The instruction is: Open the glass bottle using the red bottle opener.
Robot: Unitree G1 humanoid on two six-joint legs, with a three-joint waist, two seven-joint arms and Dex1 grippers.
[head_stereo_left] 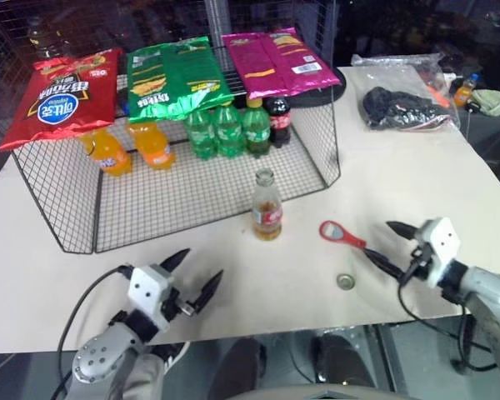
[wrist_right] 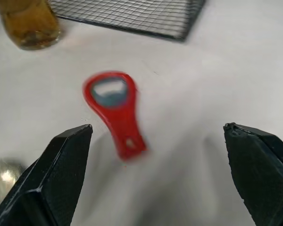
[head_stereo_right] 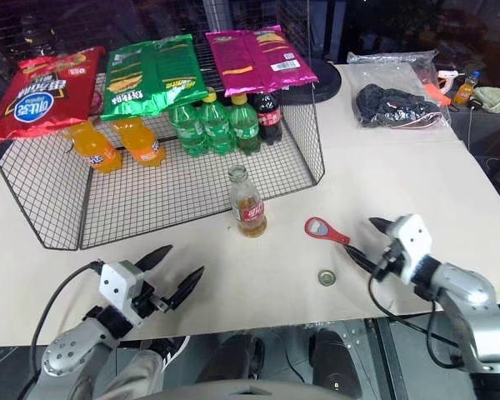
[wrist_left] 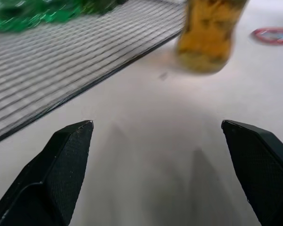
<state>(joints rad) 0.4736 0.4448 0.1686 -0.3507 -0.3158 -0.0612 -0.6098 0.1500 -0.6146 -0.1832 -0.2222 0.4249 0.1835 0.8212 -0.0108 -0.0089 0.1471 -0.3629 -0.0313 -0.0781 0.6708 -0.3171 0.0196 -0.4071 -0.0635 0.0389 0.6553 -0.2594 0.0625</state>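
The glass bottle (head_stereo_left: 267,208) stands upright on the table just in front of the wire rack, amber liquid inside, red-and-white label. The red bottle opener (head_stereo_left: 342,234) lies flat on the table to its right, also seen in the right wrist view (wrist_right: 115,110). A small round metal cap (head_stereo_left: 345,282) lies loose nearer the front edge. My right gripper (head_stereo_left: 380,240) is open and empty, just right of the opener's handle end. My left gripper (head_stereo_left: 202,265) is open and empty at the front left, pointing toward the bottle (wrist_left: 210,33).
A black wire rack (head_stereo_left: 317,171) behind the bottle holds orange bottles (head_stereo_left: 133,148), green soda bottles (head_stereo_left: 227,129) and a cola bottle (head_stereo_left: 279,121), with chip bags (head_stereo_left: 175,77) on top. A black item in a plastic bag (head_stereo_left: 404,107) lies back right. The table's front edge (head_stereo_left: 275,333) runs close to both grippers.
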